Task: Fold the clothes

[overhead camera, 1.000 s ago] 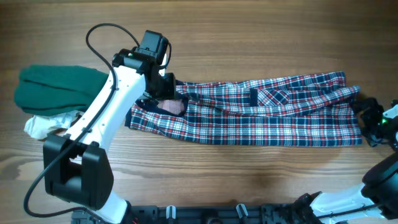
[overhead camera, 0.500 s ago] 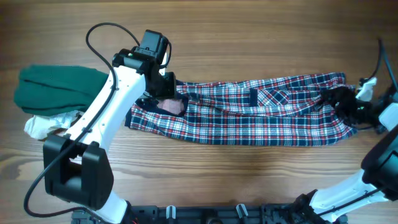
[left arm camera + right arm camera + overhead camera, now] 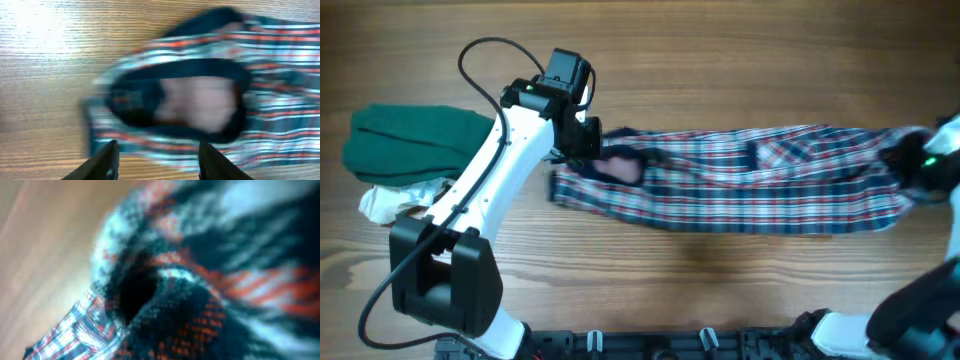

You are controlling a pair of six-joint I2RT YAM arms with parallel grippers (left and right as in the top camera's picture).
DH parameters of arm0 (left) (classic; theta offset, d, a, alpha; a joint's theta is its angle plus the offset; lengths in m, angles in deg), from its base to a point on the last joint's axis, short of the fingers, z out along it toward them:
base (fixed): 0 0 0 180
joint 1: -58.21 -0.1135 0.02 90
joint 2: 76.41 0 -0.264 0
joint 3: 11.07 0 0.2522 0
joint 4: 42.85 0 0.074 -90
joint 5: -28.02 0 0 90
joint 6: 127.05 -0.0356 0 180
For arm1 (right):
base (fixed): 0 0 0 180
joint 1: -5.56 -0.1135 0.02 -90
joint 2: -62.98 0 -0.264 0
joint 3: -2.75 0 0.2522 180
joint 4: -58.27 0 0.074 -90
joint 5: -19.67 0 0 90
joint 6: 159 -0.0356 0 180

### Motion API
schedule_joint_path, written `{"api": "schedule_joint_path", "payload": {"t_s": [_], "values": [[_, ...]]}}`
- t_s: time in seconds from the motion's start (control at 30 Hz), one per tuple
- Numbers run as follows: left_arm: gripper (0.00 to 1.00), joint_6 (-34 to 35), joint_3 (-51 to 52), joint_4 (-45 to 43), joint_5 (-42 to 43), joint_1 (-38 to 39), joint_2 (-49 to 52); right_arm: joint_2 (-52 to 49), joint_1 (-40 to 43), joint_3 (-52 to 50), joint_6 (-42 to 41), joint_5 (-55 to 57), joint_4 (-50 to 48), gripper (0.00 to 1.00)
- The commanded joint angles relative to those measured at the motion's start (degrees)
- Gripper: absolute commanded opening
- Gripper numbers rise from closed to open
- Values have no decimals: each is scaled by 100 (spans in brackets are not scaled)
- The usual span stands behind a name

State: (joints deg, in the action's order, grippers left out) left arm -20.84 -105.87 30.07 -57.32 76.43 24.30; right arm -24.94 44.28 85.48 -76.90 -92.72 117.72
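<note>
A red, white and blue plaid shirt (image 3: 740,185) lies stretched in a long band across the wooden table. My left gripper (image 3: 582,140) hovers over its collar end; in the left wrist view the collar opening (image 3: 195,100) lies ahead, and the left gripper (image 3: 157,145) stands open over the shirt's near edge, holding nothing. My right gripper (image 3: 912,165) is at the shirt's right end, shut on the fabric. The right wrist view is filled with blurred, bunched plaid cloth (image 3: 225,280), which hides the fingers.
A folded green garment (image 3: 405,145) lies at the far left with a crumpled white cloth (image 3: 395,200) below it. The arms' black mounts (image 3: 670,345) run along the front edge.
My right gripper moved in on the shirt's right end and shut on it. The whole shirt has slid to the right, its left edge with it. The left arm has stayed put.
</note>
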Motion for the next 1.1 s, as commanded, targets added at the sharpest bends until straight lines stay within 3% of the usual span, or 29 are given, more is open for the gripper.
{"api": "schedule_joint_path", "payload": {"t_s": [0.0, 0.1, 0.17, 0.33, 0.53, 0.6, 0.63, 0.7, 0.77, 0.8, 0.93, 0.97, 1.07], "values": [[49, -81, -72, 13, 90, -4, -98, 247, -11, 1137, -42, 885, 584, 4], [46, -74, -203, 197, 90, -129, -236, 256, -271, 1875, 208, 885, 1185, 4], [49, -72, -496, 422, 103, -330, -442, 286, -697, 2227, 299, 887, 1443, 4], [58, -79, -1342, 828, 282, -898, -1132, 243, -2796, 2465, 225, 1414, 1880, 4], [64, -79, -1467, 839, 280, -1300, -2085, -411, -5429, 2428, -568, 2026, 1941, 6], [65, -79, -1467, 839, 280, -1373, -2280, -774, -5943, 2428, -586, 2009, 1969, 41], [65, -79, -1467, 839, 280, -1397, -2363, -944, -6214, 2428, -581, 1974, 1996, 50], [66, -79, -1467, 839, 280, -1399, -2472, -1034, -6655, 2433, -560, 2020, 1952, 57], [66, -76, -1467, 841, 280, -1399, -2487, -935, -6811, 2524, -581, 2157, 1963, 77], [66, -74, -1467, 844, 282, -1399, -2485, -872, -6800, 2553, -590, 2153, 1974, 81], [66, -79, -1467, 850, 494, -1384, -2476, -619, -6133, 2562, -734, 2149, 2286, 87], [66, -79, -1464, 868, 684, -1327, -2406, -638, -5556, 2524, -752, 2076, 2446, 90], [60, -81, -1456, 1003, 800, -1051, -2214, -638, -4634, 2402, -424, 1040, 2483, 90]]}}
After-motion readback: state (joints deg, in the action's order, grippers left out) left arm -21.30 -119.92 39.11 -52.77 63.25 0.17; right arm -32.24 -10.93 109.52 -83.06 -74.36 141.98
